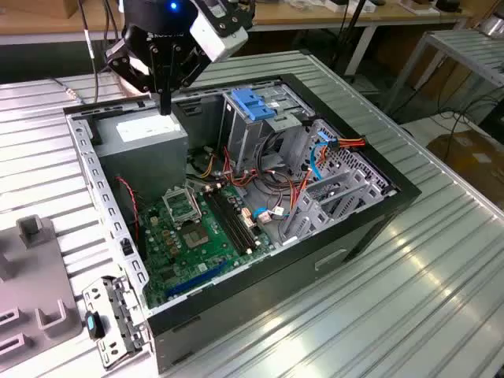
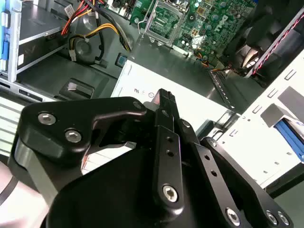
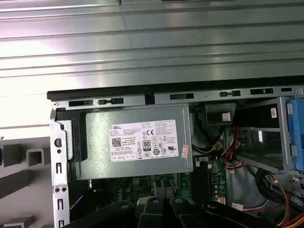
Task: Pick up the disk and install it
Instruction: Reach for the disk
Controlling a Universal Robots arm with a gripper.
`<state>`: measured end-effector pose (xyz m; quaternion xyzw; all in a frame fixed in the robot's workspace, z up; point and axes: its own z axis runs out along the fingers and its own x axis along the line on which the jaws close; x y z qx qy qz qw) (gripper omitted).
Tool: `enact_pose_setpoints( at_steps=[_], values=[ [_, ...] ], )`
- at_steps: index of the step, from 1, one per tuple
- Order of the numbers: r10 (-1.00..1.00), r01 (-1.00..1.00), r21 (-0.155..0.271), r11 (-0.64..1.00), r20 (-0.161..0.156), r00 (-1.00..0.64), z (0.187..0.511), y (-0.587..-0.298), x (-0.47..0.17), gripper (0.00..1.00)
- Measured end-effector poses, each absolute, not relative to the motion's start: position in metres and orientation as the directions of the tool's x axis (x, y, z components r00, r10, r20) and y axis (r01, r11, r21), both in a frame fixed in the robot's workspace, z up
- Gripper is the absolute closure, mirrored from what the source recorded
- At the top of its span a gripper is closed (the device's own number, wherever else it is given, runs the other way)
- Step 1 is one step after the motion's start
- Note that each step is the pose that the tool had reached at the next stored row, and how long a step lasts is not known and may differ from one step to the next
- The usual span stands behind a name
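The black fingers (image 1: 165, 102) are pressed together with nothing between them. Their tips point down just above the grey metal power-supply box (image 1: 142, 146), in a corner of the open black computer case (image 1: 370, 216) on the ribbed metal bench (image 1: 409, 307). I cannot pick out the disk for certain. The nearest bright blue plastic is a flat piece (image 1: 252, 104) on top of the grey metal drive cage (image 1: 246, 146), sideways from the fingers, past the power supply's edge and apart from them. I cannot tell whether it belongs to the disk.
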<state>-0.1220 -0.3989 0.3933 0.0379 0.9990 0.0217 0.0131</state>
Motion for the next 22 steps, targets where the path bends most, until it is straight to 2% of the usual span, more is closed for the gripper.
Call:
enact_pose_setpoints(
  at_steps=[22],
  values=[
    [0.076, 0.075, 0.044, 0.996, -0.023, -0.997, 0.3924, -0.3989, -0.1286, 0.89]
  ],
)
